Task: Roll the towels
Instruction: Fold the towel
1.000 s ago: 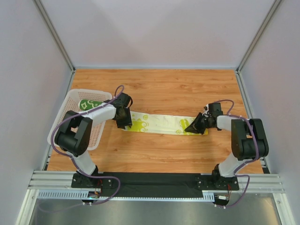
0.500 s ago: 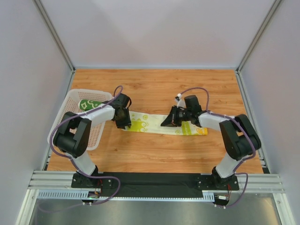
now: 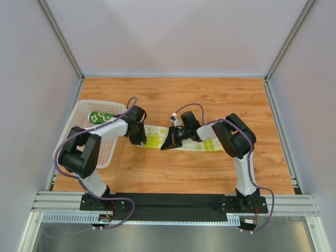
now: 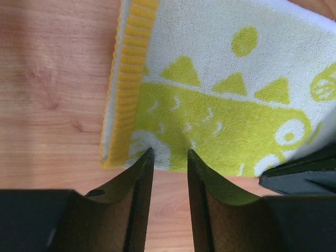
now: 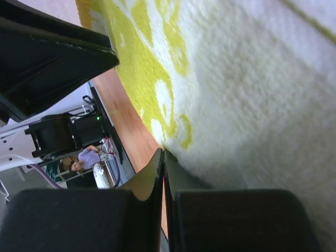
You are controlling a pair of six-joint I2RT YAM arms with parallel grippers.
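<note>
yellow and lime-green towel (image 3: 154, 138), flat long strip (white patches), ribbed yellow end at left gripper (image 3: 139, 137) tips, middle under right gripper (image 3: 167, 144), dark green towel (image 3: 98, 116) with white pattern left of left gripper

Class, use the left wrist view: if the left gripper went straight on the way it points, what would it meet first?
The yellow and lime-green towel. Its near edge lies right at the tips of the left gripper, though depth makes it hard to judge whether they already touch.
</note>
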